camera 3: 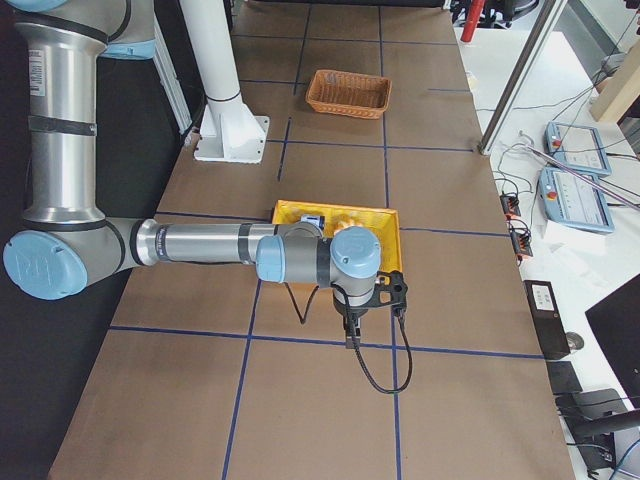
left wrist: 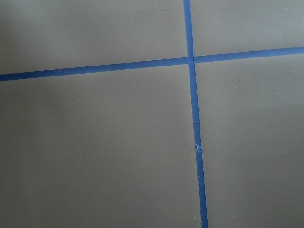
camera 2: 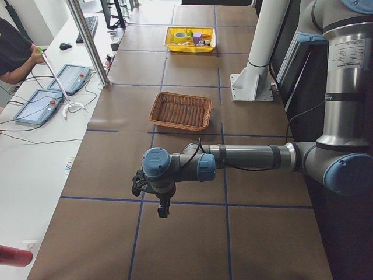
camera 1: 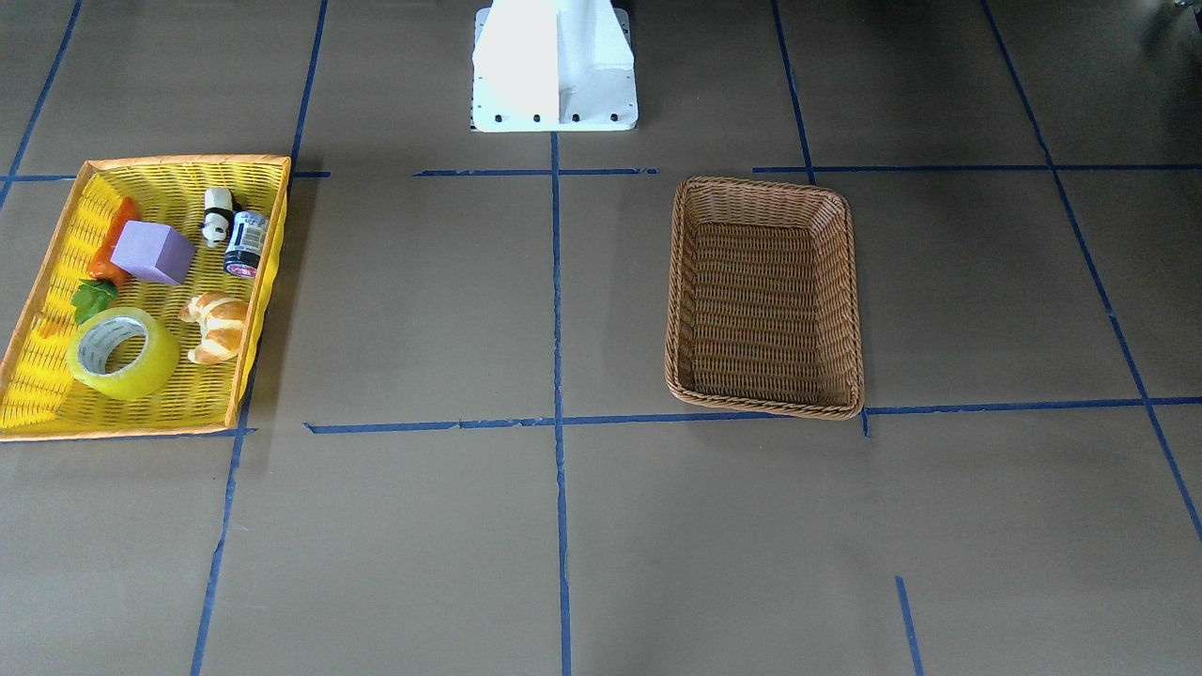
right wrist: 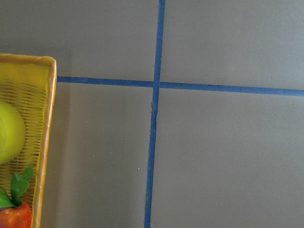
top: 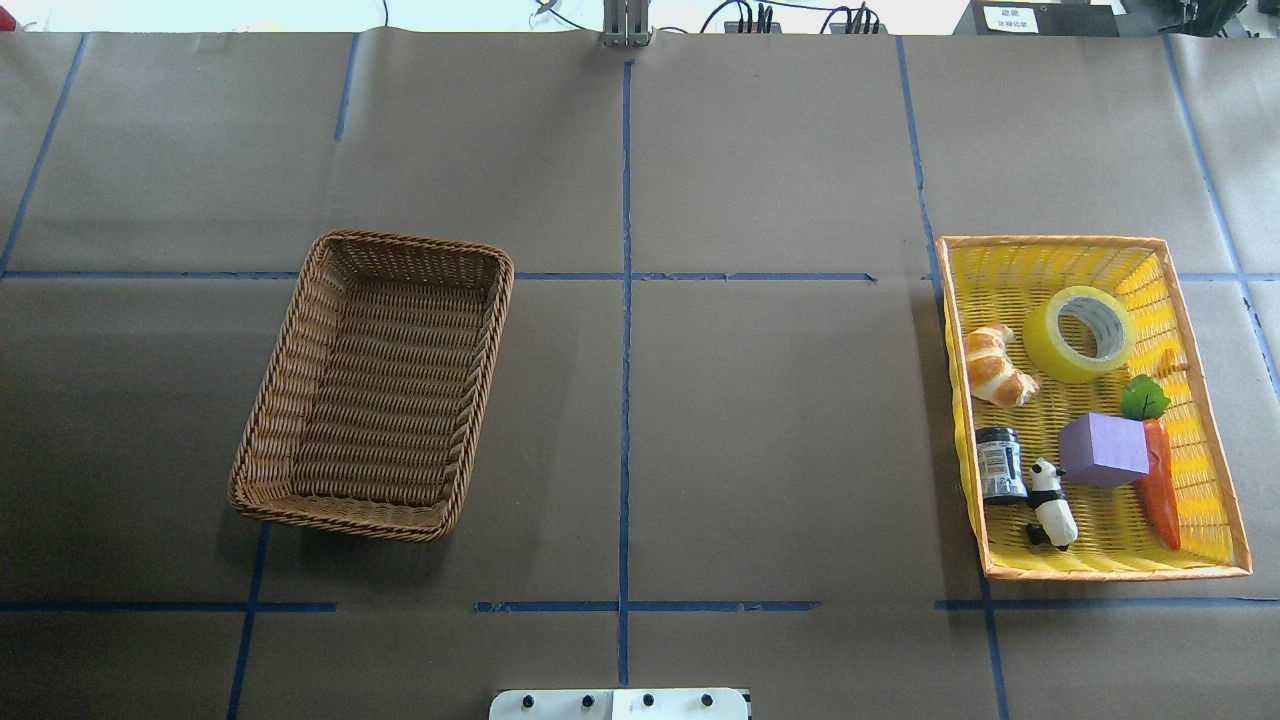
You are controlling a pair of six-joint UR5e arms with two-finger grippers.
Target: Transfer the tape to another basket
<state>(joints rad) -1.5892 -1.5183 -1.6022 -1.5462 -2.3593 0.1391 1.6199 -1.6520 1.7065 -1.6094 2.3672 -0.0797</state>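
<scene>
Tape [top: 1050, 352] was within the right hand's reach, and what a spread across this desk [top: 750, 420]! The left hand [camera 2: 163, 212] hung high over bare brown paper at the robot's left end, its wrist camera seeing only a crossing of blue lines [left wrist: 192, 59]. Fingers apart or together? I could not tell from the side view. The right hand [camera 3: 349, 340] hung at the opposite end, just past the short side of the yellow basket [top: 1110, 575], and its state I could not tell either. Its wrist camera caught that basket's corner with a sliver of the tape's yellow side.

Moving outward, the tape lay in the yellow basket's far half, core opening facing up. A croissant [top: 995, 366] was just beside it, toward the desk's middle. Closer to the robot came a purple block [top: 1103, 450] against a carrot [top: 1162, 490], whose green leaves pointed at the roll, then a dark jar [top: 998, 463] and a panda figure [top: 1052, 505] side by side.

Well apart, across the centre line on the robot's left half, sat the wicker basket [top: 340, 520], turned slightly askew to the grid.
</scene>
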